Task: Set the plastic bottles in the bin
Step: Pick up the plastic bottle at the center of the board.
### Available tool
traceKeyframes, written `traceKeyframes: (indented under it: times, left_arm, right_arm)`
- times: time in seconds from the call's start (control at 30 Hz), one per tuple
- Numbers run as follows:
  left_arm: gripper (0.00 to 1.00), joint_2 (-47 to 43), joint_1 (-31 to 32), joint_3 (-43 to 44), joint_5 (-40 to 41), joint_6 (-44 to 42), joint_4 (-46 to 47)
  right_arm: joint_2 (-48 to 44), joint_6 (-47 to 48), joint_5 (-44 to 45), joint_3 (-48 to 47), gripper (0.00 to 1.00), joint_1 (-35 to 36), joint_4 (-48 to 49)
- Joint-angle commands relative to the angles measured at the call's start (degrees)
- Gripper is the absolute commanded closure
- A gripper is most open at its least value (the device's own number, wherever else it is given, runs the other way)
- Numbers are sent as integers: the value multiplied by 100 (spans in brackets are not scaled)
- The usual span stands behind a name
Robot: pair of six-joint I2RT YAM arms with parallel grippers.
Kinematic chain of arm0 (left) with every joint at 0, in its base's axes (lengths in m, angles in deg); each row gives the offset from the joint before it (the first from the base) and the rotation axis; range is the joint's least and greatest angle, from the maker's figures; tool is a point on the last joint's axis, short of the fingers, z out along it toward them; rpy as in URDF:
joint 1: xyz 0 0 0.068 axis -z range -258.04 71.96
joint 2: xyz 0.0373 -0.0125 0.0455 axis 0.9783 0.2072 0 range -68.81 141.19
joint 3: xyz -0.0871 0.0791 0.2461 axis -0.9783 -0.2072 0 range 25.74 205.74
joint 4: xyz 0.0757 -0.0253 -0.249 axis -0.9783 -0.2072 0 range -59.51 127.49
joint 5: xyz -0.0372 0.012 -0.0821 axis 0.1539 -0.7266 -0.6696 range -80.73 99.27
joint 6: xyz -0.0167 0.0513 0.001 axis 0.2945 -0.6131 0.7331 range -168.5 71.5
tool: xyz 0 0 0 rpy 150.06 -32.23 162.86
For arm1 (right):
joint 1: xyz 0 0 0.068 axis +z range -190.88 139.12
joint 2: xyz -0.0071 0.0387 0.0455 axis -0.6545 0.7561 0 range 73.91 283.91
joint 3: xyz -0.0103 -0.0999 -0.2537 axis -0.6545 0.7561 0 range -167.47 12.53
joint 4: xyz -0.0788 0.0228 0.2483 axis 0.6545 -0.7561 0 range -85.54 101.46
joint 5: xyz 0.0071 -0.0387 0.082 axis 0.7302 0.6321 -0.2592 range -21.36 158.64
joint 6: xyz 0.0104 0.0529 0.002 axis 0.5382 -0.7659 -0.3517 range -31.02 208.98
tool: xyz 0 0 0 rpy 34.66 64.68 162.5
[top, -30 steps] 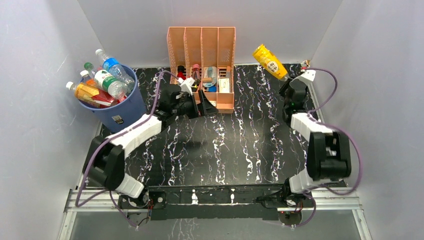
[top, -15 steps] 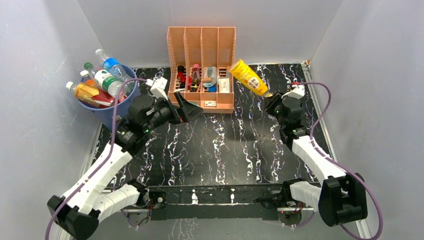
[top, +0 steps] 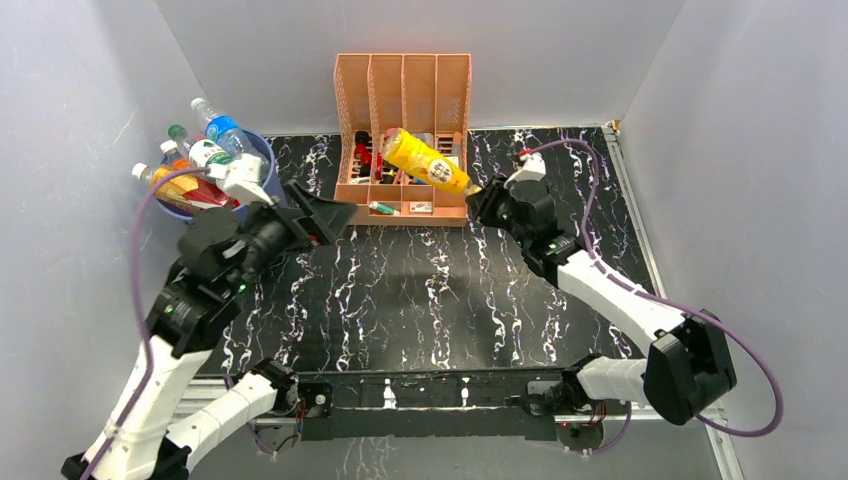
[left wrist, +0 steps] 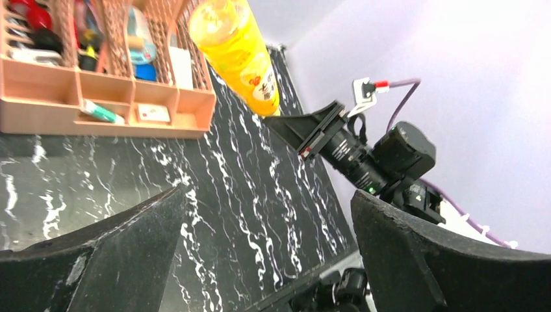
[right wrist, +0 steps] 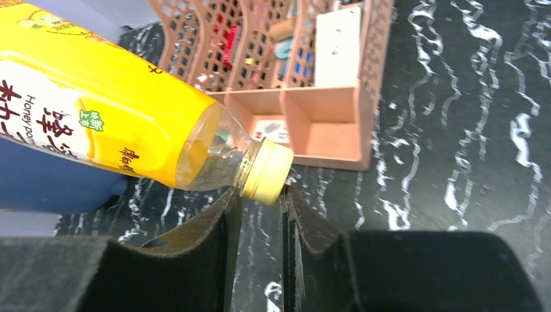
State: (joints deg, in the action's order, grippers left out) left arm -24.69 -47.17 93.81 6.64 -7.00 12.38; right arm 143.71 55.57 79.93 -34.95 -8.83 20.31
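Black marbled tabletop (top: 430, 300), my right claw (top: 477, 195) pinching yellow juice bottle (top: 425, 160) by its cap, aloft before peach organizer (top: 400, 80), my left claw (top: 322, 218) spread wide, beside blue bin (top: 266, 152) of bottles (top: 205, 150), far left

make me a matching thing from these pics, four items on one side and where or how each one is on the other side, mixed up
Column one
1. yellow bottle
2. bin
3. left gripper
4. peach rack

Column two
a. open, holding nothing
b. back middle of the table
c. pinched at the cap end by the right gripper
d. far left, bottles sticking out of it

Pairs: 1-c, 2-d, 3-a, 4-b
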Motion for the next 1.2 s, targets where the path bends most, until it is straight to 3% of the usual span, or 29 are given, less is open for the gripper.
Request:
traceKeyframes:
  times: [0.0,0.2,0.4,0.93,1.17]
  left_arm:
    - [2,-245,11,507,836,-259,-1071]
    - [2,-711,15,-721,422,180,629]
    - [2,-458,10,-1447,279,322,1857]
    - [2,-42,28,-2182,1145,578,3552]
    - [2,349,293,-2117,1615,404,3633]
  right_arm:
    - [281,-167,139,-719,65,334,110]
    - [689,-324,160,-1085,65,831,70]
    - [791,-439,195,-1374,65,1245,-101]
    - [914,-770,557,-1727,68,1872,-681]
    - [922,-771,604,-1918,68,2021,-784]
